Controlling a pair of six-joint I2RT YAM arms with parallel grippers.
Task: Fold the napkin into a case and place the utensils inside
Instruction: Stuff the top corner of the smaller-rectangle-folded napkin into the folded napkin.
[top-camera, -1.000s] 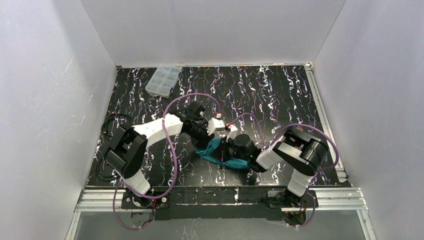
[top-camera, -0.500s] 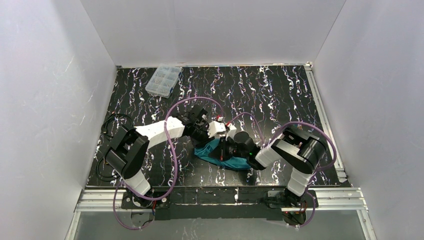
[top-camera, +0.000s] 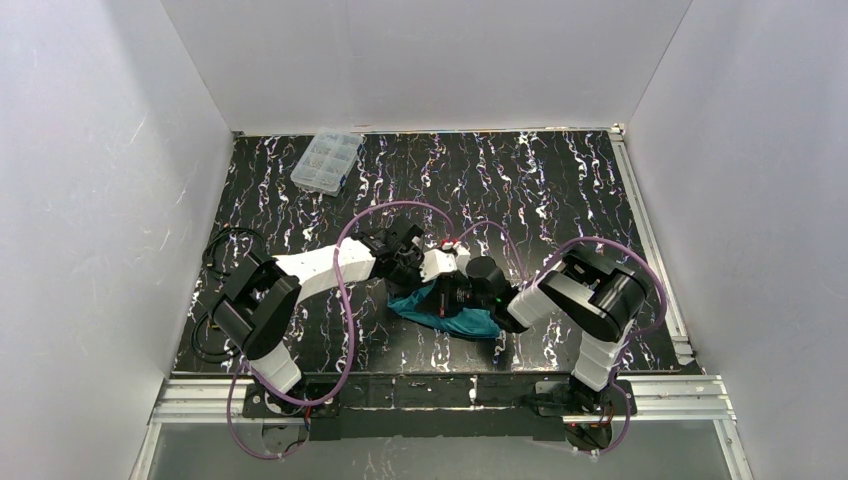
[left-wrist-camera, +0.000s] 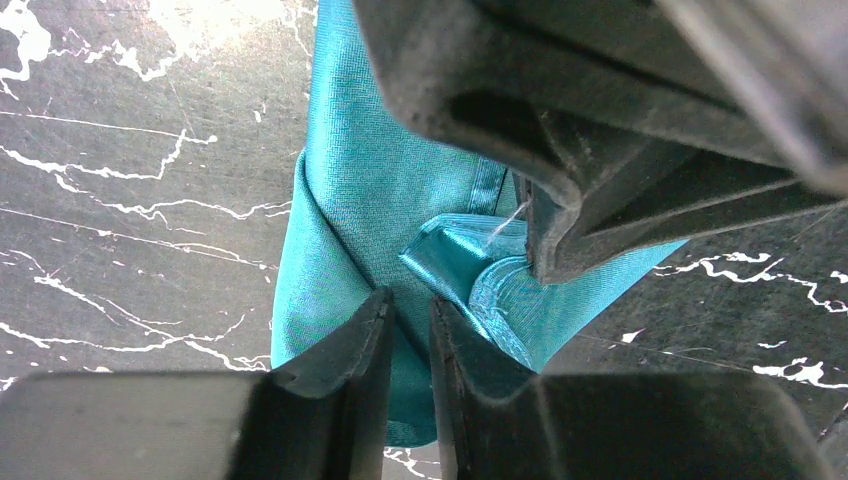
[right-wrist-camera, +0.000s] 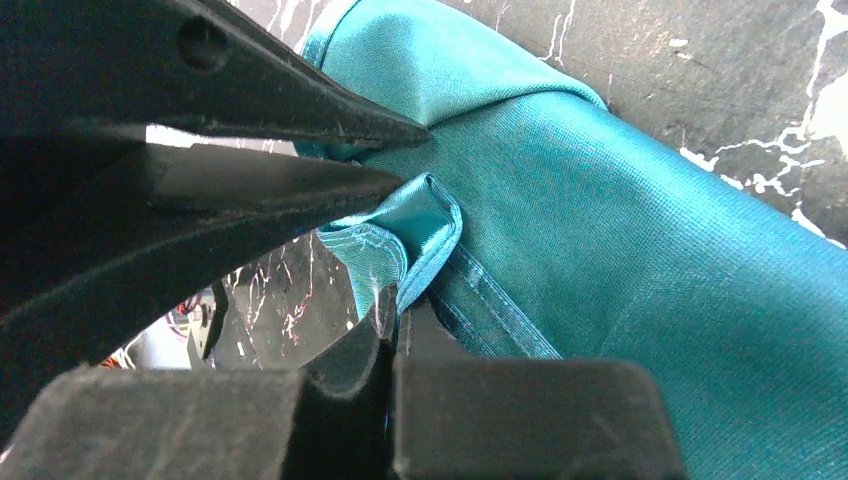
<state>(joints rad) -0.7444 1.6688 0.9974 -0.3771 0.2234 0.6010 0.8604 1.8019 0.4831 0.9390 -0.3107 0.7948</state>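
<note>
The napkin (top-camera: 470, 323) lies bunched at lower centre of the top view. The right gripper (right-wrist-camera: 388, 335) is clenched on its folded hem corner. The left gripper (left-wrist-camera: 408, 325) presses on the cloth, fingers nearly together; I cannot tell whether it grasps anything.

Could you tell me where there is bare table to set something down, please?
The far table, from the plastic box across to the right wall, is bare. The near middle is crowded: the left gripper and right gripper meet on the napkin.
</note>
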